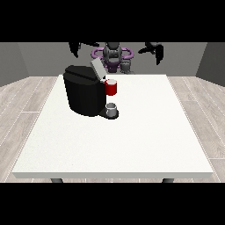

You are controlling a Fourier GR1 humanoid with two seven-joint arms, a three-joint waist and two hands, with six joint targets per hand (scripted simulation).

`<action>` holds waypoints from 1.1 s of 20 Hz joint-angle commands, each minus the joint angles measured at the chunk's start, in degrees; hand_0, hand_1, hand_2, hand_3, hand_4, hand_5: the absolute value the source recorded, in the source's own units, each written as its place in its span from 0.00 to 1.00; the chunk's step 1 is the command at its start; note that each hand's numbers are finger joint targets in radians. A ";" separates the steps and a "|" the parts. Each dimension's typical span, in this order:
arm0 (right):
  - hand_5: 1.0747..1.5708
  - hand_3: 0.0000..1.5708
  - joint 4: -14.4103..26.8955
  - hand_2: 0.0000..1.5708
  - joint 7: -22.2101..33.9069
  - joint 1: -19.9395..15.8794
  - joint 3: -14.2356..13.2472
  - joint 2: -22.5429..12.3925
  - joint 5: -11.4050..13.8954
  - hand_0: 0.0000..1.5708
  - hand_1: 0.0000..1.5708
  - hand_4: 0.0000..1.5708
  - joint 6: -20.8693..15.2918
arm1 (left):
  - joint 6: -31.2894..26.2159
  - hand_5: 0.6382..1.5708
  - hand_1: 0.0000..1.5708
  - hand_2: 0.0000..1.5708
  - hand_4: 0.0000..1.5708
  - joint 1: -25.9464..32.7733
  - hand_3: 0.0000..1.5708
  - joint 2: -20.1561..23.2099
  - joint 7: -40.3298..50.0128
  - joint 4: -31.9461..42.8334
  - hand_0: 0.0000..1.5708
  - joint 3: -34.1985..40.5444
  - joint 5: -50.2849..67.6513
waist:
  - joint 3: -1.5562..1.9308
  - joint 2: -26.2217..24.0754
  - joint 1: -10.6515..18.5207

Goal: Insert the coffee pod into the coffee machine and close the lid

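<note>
White tabletop [110, 145], smooth, so things may slide on it. Grey thing [112, 109] sits on the coffee machine [83, 92] base, front right; can't confirm it's the pod. A pod would likely be light, rigid and slick: take it by the sides. Red thing at the machine [111, 88] above, lid [97, 69] up. Beyond: hand at the view's left [75, 47] and hand at the view's right [154, 49], raised, fingers unreadable. Grey walls, wood floor.

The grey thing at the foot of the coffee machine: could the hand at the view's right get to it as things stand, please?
Probably yes: the hand is raised behind the table, and the grey thing sits on the machine's open side, nothing between.
</note>
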 commanded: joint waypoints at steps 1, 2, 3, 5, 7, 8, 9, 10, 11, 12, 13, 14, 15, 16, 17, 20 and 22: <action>1.00 0.00 4.71 0.00 1.43 -6.09 -3.77 -1.03 -3.35 0.00 0.00 0.12 0.20 | 2.28 1.00 0.00 0.00 0.25 1.31 0.00 -0.28 0.36 -4.26 0.00 -4.95 4.26 | 0.01 3.78 2.17; 1.00 0.00 5.27 0.00 -0.75 -3.30 -4.38 -1.10 -4.82 0.00 0.00 0.06 2.10 | 2.36 1.00 0.00 0.00 0.23 4.54 0.00 -0.28 -1.71 -5.58 0.00 -6.15 3.65 | 0.01 3.88 1.60; 1.00 0.00 6.82 0.00 -0.38 -4.90 -5.99 -2.73 -6.12 0.00 0.00 0.08 3.12 | 2.80 1.00 0.00 0.00 0.24 2.55 0.00 -0.28 2.51 -7.77 0.00 -6.38 4.13 | 0.03 4.21 2.56; 1.00 0.00 6.94 0.00 1.96 -5.97 -3.78 -0.60 -4.36 0.00 0.00 0.11 0.41 | 2.09 1.00 0.00 0.00 0.23 3.34 0.00 -0.28 5.05 -11.24 0.00 -5.15 4.71 | 0.00 4.70 1.51; 1.00 0.00 9.16 0.00 0.66 -7.02 -5.98 -3.16 -5.97 0.00 0.00 0.09 2.34 | 1.31 1.00 0.00 0.00 0.23 7.33 0.00 -0.29 4.61 -14.70 0.00 -7.79 5.15 | 0.01 5.44 3.57; 1.00 0.00 7.49 0.00 0.38 -7.75 -2.99 -0.67 -4.81 0.00 0.00 0.04 1.73 | 1.94 1.00 0.00 0.00 0.22 7.03 0.00 1.31 3.69 -15.68 0.00 -5.79 4.46 | 0.00 7.41 0.63; 1.00 0.00 9.23 0.00 0.43 -8.28 -5.37 -4.26 -6.71 0.00 0.00 0.04 5.02 | -0.36 1.00 0.00 0.00 0.22 6.81 0.00 2.51 3.96 -16.73 0.00 -5.11 6.00 | 0.00 8.41 1.60; 1.00 0.00 9.67 0.00 -0.46 -7.61 -1.76 -0.91 -3.04 0.00 0.00 0.00 1.81 | 4.12 1.00 0.00 0.00 0.21 7.77 0.00 -0.25 6.71 -18.14 0.00 -9.23 5.86 | 0.00 7.46 0.93; 1.00 0.00 9.18 0.00 1.20 -7.84 -2.17 -1.99 -4.34 0.00 0.00 0.00 3.44 | 2.42 1.00 0.00 0.00 0.18 10.23 0.00 0.71 5.97 -20.30 0.00 -6.58 6.25 | -0.01 7.31 0.06; 1.00 0.00 9.20 0.00 2.01 -7.70 -1.10 -0.38 -3.59 0.00 0.00 0.00 1.93 | 2.95 1.00 0.00 0.00 0.17 10.24 0.00 0.41 9.09 -22.40 0.00 -6.78 6.66 | -0.01 6.35 -0.09; 1.00 0.00 10.02 0.00 0.34 -9.47 -1.35 -0.17 -4.10 0.00 0.00 0.00 2.18 | 3.60 1.00 0.00 0.00 0.19 9.29 0.00 0.00 8.34 -23.50 0.00 -7.72 6.20 | 0.00 8.90 -0.58; 1.00 0.00 10.07 0.00 1.21 -11.80 -1.22 -0.34 -3.93 0.00 0.00 0.00 1.67 | 3.22 1.00 0.00 0.00 0.23 7.93 0.00 1.45 9.61 -24.12 0.00 -6.31 7.31 | -0.01 9.72 -0.27; 1.00 0.00 11.97 0.00 -4.27 -10.44 -1.46 -0.09 -2.49 0.00 0.00 0.00 0.73 | 2.24 1.00 0.00 0.00 0.24 7.71 0.00 0.89 9.26 -25.75 0.00 -7.60 7.20 | 0.01 11.40 2.27; 1.00 0.00 12.13 0.00 -3.75 -10.13 -1.62 -1.13 -3.61 0.00 0.00 0.00 3.06 | 1.27 1.00 0.00 0.00 0.22 11.12 0.00 2.01 8.33 -26.97 0.00 -6.65 8.59 | 0.00 11.04 0.96; 1.00 0.00 10.31 0.00 2.32 -12.50 -0.35 -0.49 -3.98 0.00 0.00 0.00 2.62 | 4.15 1.00 0.00 0.00 0.24 12.62 0.00 0.62 9.48 -27.60 0.00 -7.65 7.29 | -0.01 9.24 -1.60; 1.00 0.00 11.28 0.00 0.21 -13.06 1.44 1.14 -2.54 0.00 0.00 0.00 2.06 | 2.91 1.00 0.00 0.00 0.23 13.02 0.00 2.04 10.19 -29.70 0.00 -6.77 9.10 | -0.01 10.62 -1.28; 1.00 0.00 10.35 0.00 1.27 -15.52 2.05 2.52 -2.60 0.00 0.00 0.00 0.94 | 2.82 1.00 0.00 0.00 0.24 12.20 0.00 5.16 7.63 -27.91 0.00 -4.57 9.08 | -0.02 12.42 -2.33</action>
